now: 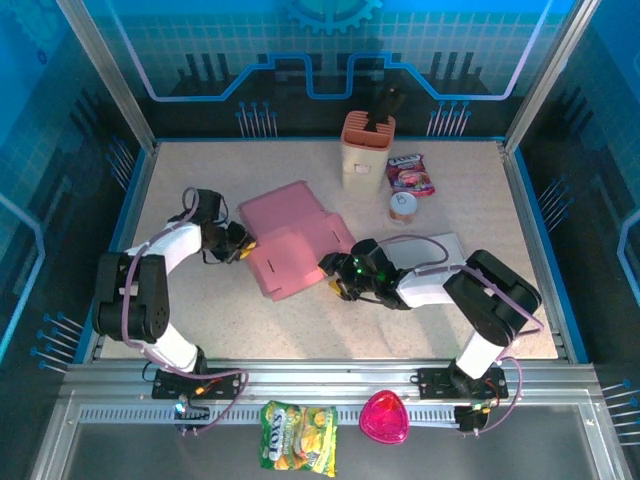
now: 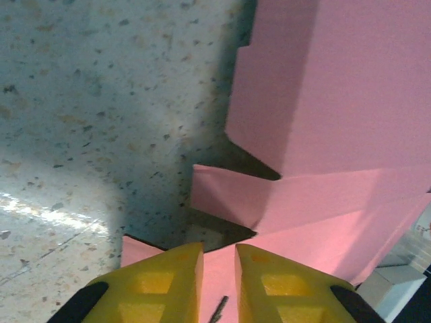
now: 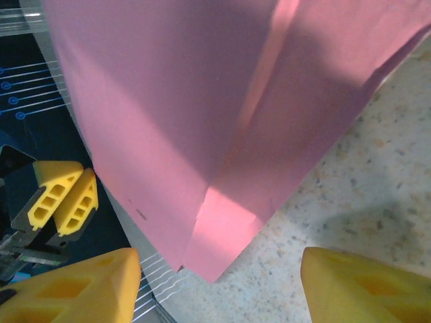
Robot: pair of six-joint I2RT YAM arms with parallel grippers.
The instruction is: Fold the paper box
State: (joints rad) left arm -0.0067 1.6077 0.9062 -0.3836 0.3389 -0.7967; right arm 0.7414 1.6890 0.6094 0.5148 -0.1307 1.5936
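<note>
Overhead overview from behind; both wrist close-ups on the paper box (image 1: pixel 295 245)

i am looking at a table top (image 1: pixel 300 325) that is pale, with lots of tiny dark specks, like stone. a thin blue rim (image 1: pixel 128 200) runs along its sides. behind it stands a shiny blue back wall (image 1: pixel 200 40) with a grid of little squares. part of a gear picture (image 1: pixel 330 12) sits at the top, and a bright blue line (image 1: pixel 330 95) steps up and down over a dark strip. two silver posts (image 1: pixel 105 70) lean up at the back corners. the side walls (image 1: pixel 40 200) are dark blue with small glowing lines. a grey metal rail (image 1: pixel 330 378) lies along the near edge. light makes a white streak (image 2: pixel 47 208) on the table.
</note>
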